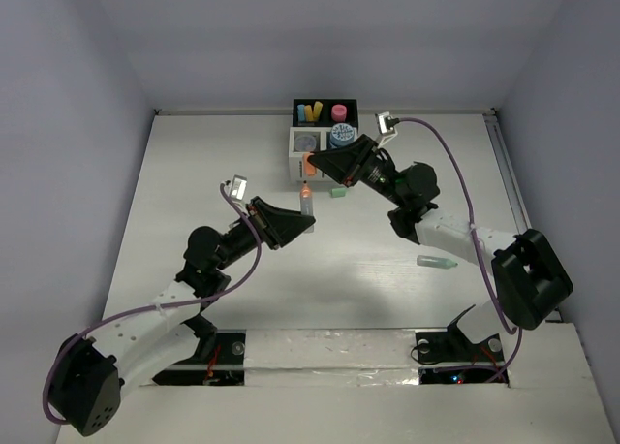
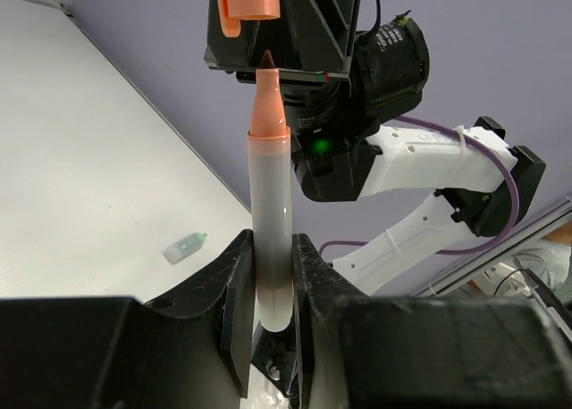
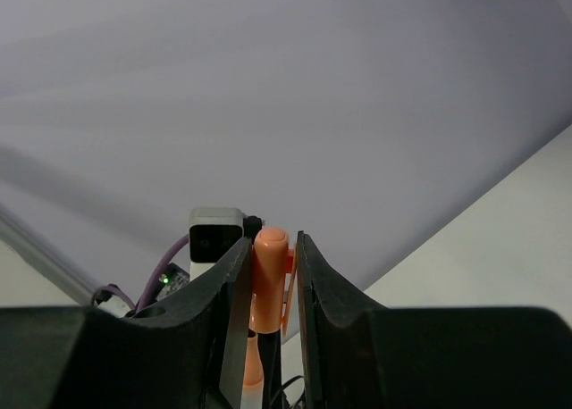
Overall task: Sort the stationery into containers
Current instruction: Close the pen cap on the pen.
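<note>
My left gripper (image 1: 298, 220) (image 2: 270, 253) is shut on a white pen (image 2: 270, 212) with an orange tip, held upright near the table's middle. My right gripper (image 1: 320, 166) (image 3: 270, 248) is shut on the pen's orange cap (image 3: 268, 279), held just above the pen's tip; the cap (image 2: 248, 3) and the tip are close but apart. The organiser (image 1: 295, 142) stands at the back just behind both grippers. It holds yellow and blue stubs, a pink stub (image 1: 338, 112) and a blue-white roll (image 1: 340, 134).
A small green stub (image 1: 338, 193) lies in front of the organiser. A clear tube with a green end (image 1: 436, 262) (image 2: 185, 246) lies on the table to the right, under my right arm. Walls close the table at the left, back and right.
</note>
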Robot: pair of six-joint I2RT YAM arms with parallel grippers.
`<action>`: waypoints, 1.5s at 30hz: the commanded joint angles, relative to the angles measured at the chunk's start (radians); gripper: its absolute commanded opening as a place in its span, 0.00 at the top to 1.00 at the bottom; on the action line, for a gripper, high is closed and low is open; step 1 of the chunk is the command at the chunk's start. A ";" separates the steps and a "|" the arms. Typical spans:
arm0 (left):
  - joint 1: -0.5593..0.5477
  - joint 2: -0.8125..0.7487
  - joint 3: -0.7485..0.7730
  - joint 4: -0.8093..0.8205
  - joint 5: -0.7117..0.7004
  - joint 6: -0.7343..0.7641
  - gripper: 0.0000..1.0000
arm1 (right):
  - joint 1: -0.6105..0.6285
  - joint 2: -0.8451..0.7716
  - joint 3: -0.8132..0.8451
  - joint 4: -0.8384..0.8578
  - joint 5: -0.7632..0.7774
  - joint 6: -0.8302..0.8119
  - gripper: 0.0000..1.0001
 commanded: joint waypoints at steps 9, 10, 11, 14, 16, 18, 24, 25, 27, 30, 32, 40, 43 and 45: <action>0.013 0.013 0.047 0.098 0.036 -0.001 1.00 | 0.038 0.025 0.024 0.092 -0.045 0.004 1.00; 0.013 0.013 0.048 0.096 0.037 -0.001 1.00 | 0.038 0.027 0.025 0.092 -0.049 0.003 1.00; 0.013 0.013 0.048 0.096 0.036 -0.001 1.00 | 0.038 0.034 0.028 0.095 -0.055 0.006 1.00; 0.023 0.010 0.048 0.098 0.041 -0.001 1.00 | 0.049 0.042 0.033 0.108 -0.068 0.003 1.00; 0.032 0.007 0.047 0.099 0.039 -0.001 1.00 | 0.049 0.047 0.028 0.120 -0.070 0.010 1.00; 0.032 0.006 0.044 0.104 0.041 -0.005 1.00 | 0.049 0.047 0.027 0.129 -0.072 0.010 1.00; 0.041 -0.016 0.038 0.116 0.034 -0.007 1.00 | 0.049 0.047 0.004 0.186 -0.072 0.035 1.00; 0.041 -0.016 0.039 0.112 0.033 -0.007 1.00 | 0.049 0.044 0.004 0.189 -0.075 0.039 1.00; 0.041 -0.020 0.039 0.110 0.033 -0.007 1.00 | 0.049 0.042 0.002 0.198 -0.081 0.046 1.00; 0.041 -0.023 0.039 0.116 0.036 -0.007 1.00 | 0.058 0.041 0.002 0.204 -0.091 0.052 1.00; 0.050 -0.022 0.042 0.133 0.041 -0.010 1.00 | 0.058 0.047 0.001 0.209 -0.099 0.056 1.00; 0.050 -0.003 0.082 0.202 0.057 -0.036 1.00 | 0.076 0.113 0.013 0.375 -0.171 0.156 1.00; 0.050 -0.010 0.108 0.184 0.051 -0.024 1.00 | 0.076 0.105 0.007 0.373 -0.177 0.156 1.00; 0.050 -0.017 0.130 0.167 0.042 -0.005 1.00 | 0.076 0.097 -0.007 0.373 -0.177 0.150 1.00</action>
